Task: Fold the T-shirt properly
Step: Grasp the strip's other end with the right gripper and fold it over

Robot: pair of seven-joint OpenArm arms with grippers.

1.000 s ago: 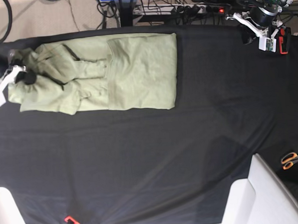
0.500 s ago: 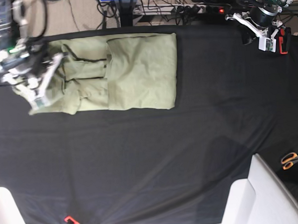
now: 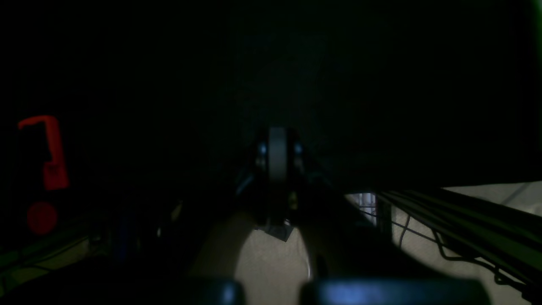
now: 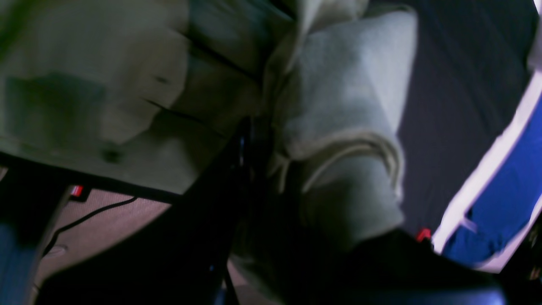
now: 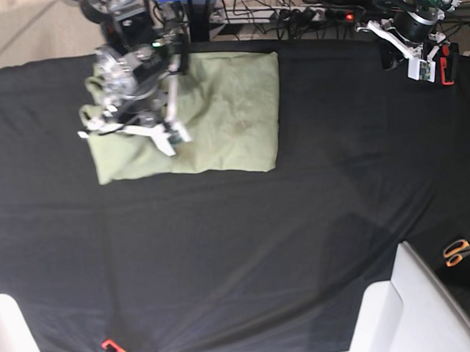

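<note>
Right claw (image 5: 170,136) pinched on T-shirt (image 5: 232,113) fabric, left claw (image 5: 422,67) closed, empty, black table cloth (image 5: 262,245)

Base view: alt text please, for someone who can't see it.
The right gripper is over a pale green T-shirt folded into a rough rectangle at the far left of a black table cloth. The left gripper is parked at the far right corner; orange scissors lie further down the right side.

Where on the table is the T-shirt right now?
In the base view the T-shirt lies at the table's far edge, left of centre, with the right gripper over its left part.
</note>
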